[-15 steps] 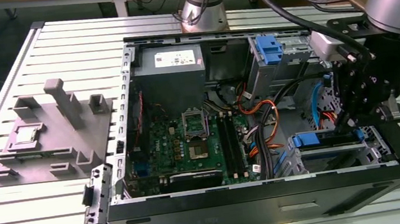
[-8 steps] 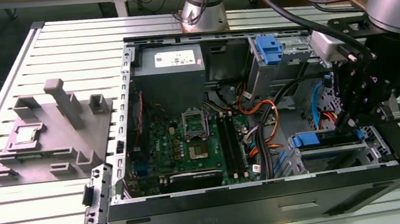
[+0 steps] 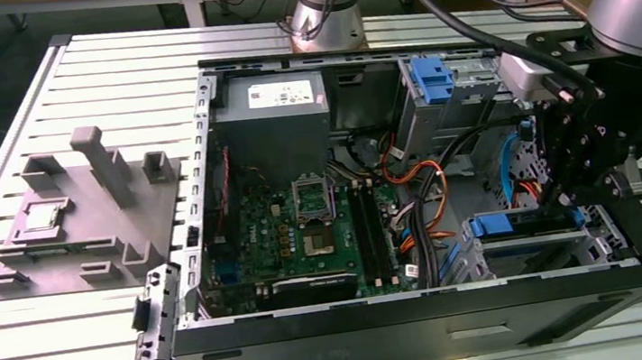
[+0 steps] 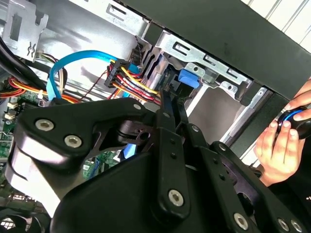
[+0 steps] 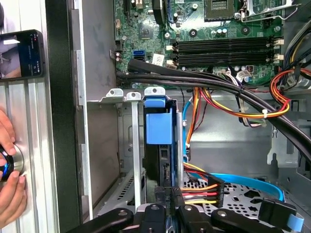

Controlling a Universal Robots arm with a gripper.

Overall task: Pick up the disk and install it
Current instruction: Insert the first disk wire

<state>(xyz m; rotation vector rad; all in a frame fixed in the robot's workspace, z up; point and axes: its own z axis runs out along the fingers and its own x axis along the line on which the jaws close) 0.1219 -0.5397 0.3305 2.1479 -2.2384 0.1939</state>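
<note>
The disk [image 5: 164, 162] stands on edge in a slot of the silver drive bay [image 5: 126, 145], with its blue carrier tab [image 5: 158, 127] at the end away from the gripper. My gripper [image 5: 168, 196] is shut on the disk's near edge, one black finger on each side. In the second wrist view the fingers [image 4: 165, 109] reach into the bay toward the blue tab [image 4: 190, 78]. In the exterior view the gripper [image 3: 569, 204] hangs inside the open computer case, over the blue-framed disk [image 3: 522, 222] in the bay at the exterior view's lower right.
Orange, yellow and red wires [image 5: 204, 187] and a blue flat cable [image 5: 243, 180] lie beside the bay. An upright blue bracket [image 3: 435, 78] and the grey power supply [image 3: 272, 104] sit at the case's far side. A person's hand [image 5: 8, 179] rests outside the case wall. A grey fixture [image 3: 83, 216] stands on the table.
</note>
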